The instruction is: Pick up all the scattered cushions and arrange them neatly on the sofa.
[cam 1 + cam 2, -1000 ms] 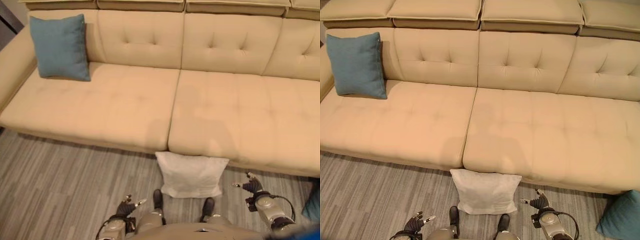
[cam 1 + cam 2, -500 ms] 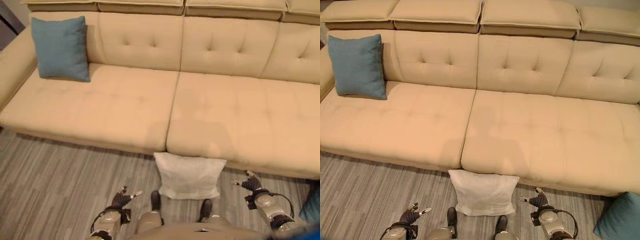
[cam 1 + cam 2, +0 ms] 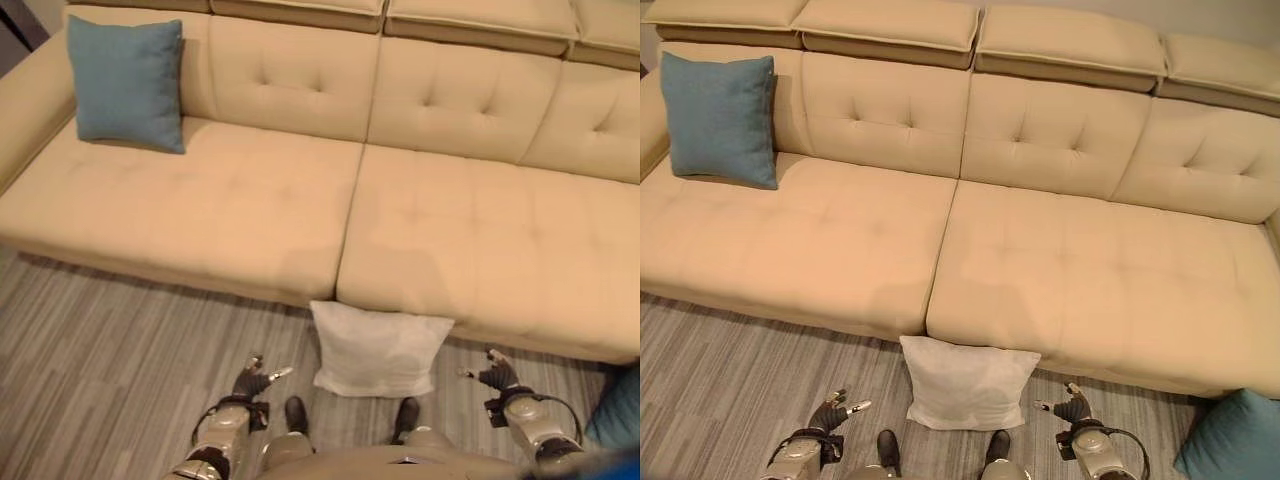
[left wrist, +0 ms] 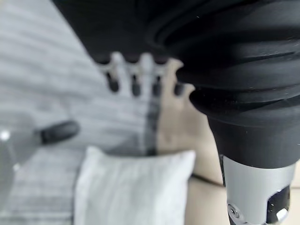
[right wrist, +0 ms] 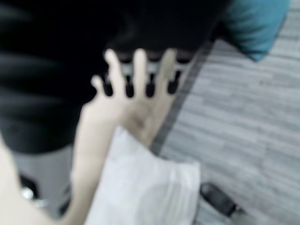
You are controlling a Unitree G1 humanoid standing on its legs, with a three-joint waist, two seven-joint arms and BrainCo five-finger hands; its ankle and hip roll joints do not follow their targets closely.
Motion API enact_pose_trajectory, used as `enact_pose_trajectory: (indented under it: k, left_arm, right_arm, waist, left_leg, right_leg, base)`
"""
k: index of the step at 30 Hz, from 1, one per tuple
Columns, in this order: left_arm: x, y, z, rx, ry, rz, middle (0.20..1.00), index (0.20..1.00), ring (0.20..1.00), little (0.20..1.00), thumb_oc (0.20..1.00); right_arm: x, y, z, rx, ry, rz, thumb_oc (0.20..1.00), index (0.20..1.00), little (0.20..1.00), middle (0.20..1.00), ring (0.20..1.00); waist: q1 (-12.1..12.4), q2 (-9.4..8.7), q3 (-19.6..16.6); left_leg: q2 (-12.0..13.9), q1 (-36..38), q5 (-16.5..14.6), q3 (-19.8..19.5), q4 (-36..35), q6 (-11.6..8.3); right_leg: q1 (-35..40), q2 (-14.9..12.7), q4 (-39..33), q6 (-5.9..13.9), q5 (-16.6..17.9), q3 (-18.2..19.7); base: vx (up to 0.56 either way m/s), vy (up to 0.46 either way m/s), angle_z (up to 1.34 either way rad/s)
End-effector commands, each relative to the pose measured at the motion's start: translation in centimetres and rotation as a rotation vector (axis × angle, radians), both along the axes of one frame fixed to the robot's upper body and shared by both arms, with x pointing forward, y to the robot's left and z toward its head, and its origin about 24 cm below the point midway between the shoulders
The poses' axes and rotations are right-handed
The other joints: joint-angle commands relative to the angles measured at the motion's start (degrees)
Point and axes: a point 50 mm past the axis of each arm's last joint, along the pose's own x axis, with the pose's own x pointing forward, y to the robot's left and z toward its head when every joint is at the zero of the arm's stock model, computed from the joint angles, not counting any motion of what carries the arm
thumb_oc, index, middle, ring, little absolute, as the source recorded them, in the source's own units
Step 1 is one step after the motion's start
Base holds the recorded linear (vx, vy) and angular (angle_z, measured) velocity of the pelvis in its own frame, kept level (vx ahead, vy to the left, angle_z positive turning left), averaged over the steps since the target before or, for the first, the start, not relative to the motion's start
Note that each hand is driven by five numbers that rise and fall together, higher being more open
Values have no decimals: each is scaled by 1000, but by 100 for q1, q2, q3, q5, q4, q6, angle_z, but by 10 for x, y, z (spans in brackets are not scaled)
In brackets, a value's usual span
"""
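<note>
One blue cushion (image 3: pixel 720 118) already leans upright against the backrest at the far left end of the sofa (image 3: pixel 1040 250). A white cushion (image 3: pixel 965 385) lies on the floor against the sofa's front edge, and another blue cushion (image 3: pixel 1230 438) sits on the floor off its right end, so most of the job appears to remain. The left hand (image 3: pixel 253 381) and right hand (image 3: pixel 493 373) hover low on either side of the white cushion, fingers spread and holding nothing.

Soft, even indoor light lay over the beige sofa (image 3: pixel 250 200), bright without glare. The blue cushion (image 3: pixel 718 118) at upper left threw a narrow shadow to its right onto the backrest. Dark bands sat under the headrests along the top and beneath the seat's front edge on the grey floor (image 3: pixel 100 340). The tufted dimples were gently shaded. The white cushion (image 3: pixel 378 350) at lower centre was evenly lit.
</note>
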Motion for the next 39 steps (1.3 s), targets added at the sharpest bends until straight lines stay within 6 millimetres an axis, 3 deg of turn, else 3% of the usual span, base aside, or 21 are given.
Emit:
enact_pose_trajectory:
  k: [1, 4, 6, 8, 9, 12, 15, 19, 27, 39]
  left_arm:
    - [15, -4, 6, 14, -48, -24, 1000, 1000, 1000, 1000, 1000]
    - [28, -4, 13, 26, -91, -37, 1000, 1000, 1000, 1000, 1000]
    - [50, -2, 27, 48, -169, -54, 1000, 1000, 1000, 1000, 1000]
    - [59, -1, 34, 56, -204, -60, 1000, 1000, 1000, 1000, 1000]
    - [70, -1, 42, 65, -246, -62, 1000, 1000, 1000, 1000, 1000]
    - [110, 7, 78, 105, -420, 11, 1000, 1000, 1000, 1000, 1000]
    - [129, 6, 97, 107, -510, 76, 1000, 1000, 1000, 1000, 1000]
    - [161, 1, 129, 111, -616, 128, 1000, 1000, 1000, 1000, 1000]
    - [186, -19, 160, 36, -728, 139, 1000, 1000, 1000, 1000, 1000]
    - [208, -13, 209, 132, -885, 140, 1000, 1000, 1000, 1000, 1000]
  right_arm:
    - [26, -10, 16, -33, -81, -6, 1000, 1000, 1000, 1000, 1000]
    - [33, -11, 21, -37, -108, -12, 1000, 1000, 1000, 1000, 1000]
    - [49, -11, 32, -41, -167, -10, 1000, 1000, 1000, 1000, 1000]
    - [55, -10, 36, -43, -188, -8, 1000, 1000, 1000, 1000, 1000]
    - [63, -11, 42, -50, -220, -8, 1000, 1000, 1000, 1000, 1000]
    - [94, -14, 71, -80, -365, -40, 1000, 1000, 1000, 1000, 1000]
    - [115, -14, 95, -100, -486, -83, 1000, 1000, 1000, 1000, 1000]
    - [154, -11, 155, -81, -780, -197, 1000, 1000, 1000, 1000, 1000]
    - [174, -2, 195, -15, -963, -284, 1000, 1000, 1000, 1000, 1000]
    - [192, 12, 239, 64, -1128, -249, 1000, 1000, 1000, 1000, 1000]
  waist:
    - [41, 30, 163]
    - [5, 1, 272]
    - [-58, -41, 448]
    - [-75, -48, 498]
    - [-76, -7, 570]
    - [-135, -9, 774]
    - [-199, 10, 837]
    - [-405, 137, 874]
    - [-523, 270, 831]
    - [-519, 262, 917]
  left_leg:
    - [34, 15, -461, -76, 299, -225]
    - [39, -214, -488, -51, 507, -220]
    - [69, -601, -510, -10, 787, -229]
    - [86, -762, -516, -8, 872, -231]
    - [149, -883, -643, -42, 996, -286]
    - [346, -1953, -731, -29, 1707, -334]
    - [588, -2851, -874, -92, 2388, -336]
    - [1085, -4758, -1194, -365, 3733, -307]
    - [1225, -6179, -1568, -668, 4760, -189]
    - [1222, -7104, -1721, -941, 5224, -146]
  right_leg:
    - [-597, -154, -118, 413, 454, 501]
    - [-776, -192, -37, 398, 487, 542]
    - [-1148, -213, 124, 374, 537, 591]
    - [-1320, -226, 199, 365, 547, 615]
    - [-1454, -192, 311, 406, 468, 626]
    - [-2389, -279, 781, 362, 399, 544]
    - [-3174, -336, 1205, 328, 300, 539]
    - [-4950, -394, 2288, 221, 2, 667]
    - [-6372, -418, 3274, 127, -338, 803]
    - [-7412, -451, 3813, 124, -477, 905]
  base:
    - [-102, 24, -21]
    - [-76, -4, -12]
    - [-112, -20, -6]
    - [-55, -22, -15]
    - [-102, -54, -20]
    - [-161, -85, -17]
    - [-150, -95, 0]
    - [-86, -71, -3]
    - [24, -11, -3]
    - [25, -22, -2]
